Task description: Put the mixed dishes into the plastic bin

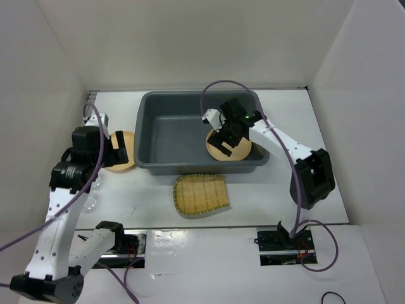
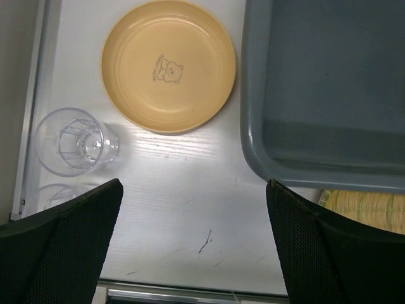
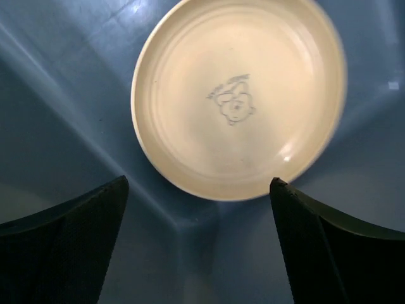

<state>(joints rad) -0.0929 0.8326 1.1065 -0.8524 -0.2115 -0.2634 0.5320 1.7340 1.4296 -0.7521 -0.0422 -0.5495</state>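
The dark grey plastic bin [image 1: 174, 133] stands at mid-table. One tan plate [image 1: 229, 154] lies inside it, tilted against its front right corner. My right gripper [image 1: 223, 140] hangs open just above that plate [image 3: 239, 95], which is free of the open gripper [image 3: 197, 247]. The second tan plate [image 1: 121, 166] lies on the table left of the bin. My left gripper [image 1: 119, 151] is open and empty above the plate's near edge [image 2: 168, 65]. Two clear cups [image 2: 73, 140] lie left of the open gripper [image 2: 193, 253]. The yellow bamboo tray [image 1: 201, 194] lies in front of the bin.
The bin's rim [image 2: 253, 126] is close on the right of the left gripper, with the bamboo tray's edge [image 2: 367, 209] beyond it. White walls enclose the table on three sides. The table's left edge [image 2: 31, 107] runs beside the cups.
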